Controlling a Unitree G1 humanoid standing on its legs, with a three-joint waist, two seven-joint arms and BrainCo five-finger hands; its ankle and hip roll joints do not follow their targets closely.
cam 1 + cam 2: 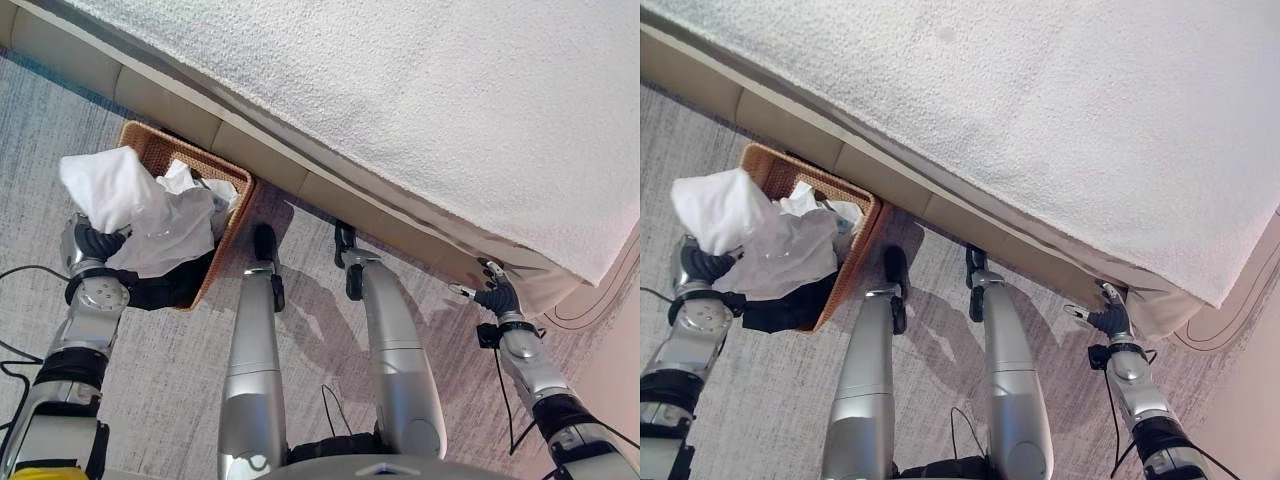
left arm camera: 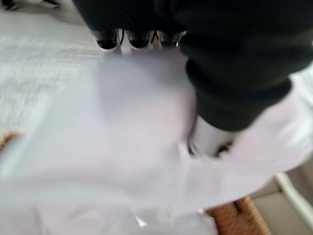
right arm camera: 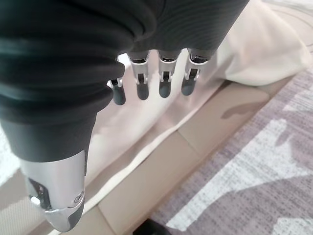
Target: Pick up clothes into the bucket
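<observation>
The left hand [image 1: 97, 242] is raised at the near side of the basket [image 1: 232, 222], its fingers curled into a white cloth [image 1: 115, 190] that it holds bunched up above the basket's rim. In the left wrist view the cloth lies between the thumb and fingers [image 2: 108, 40]. More white clothes [image 1: 185, 215] fill the woven basket, and a dark garment [image 1: 165, 288] hangs at its near edge. The basket stands on the grey carpet [image 1: 170, 380] just beside the bed [image 1: 420, 110]. The right hand [image 1: 497, 296] hangs with relaxed, straight fingers [image 3: 165, 90], holding nothing, near the bed's corner where a cream sheet [image 3: 254, 44] hangs.
</observation>
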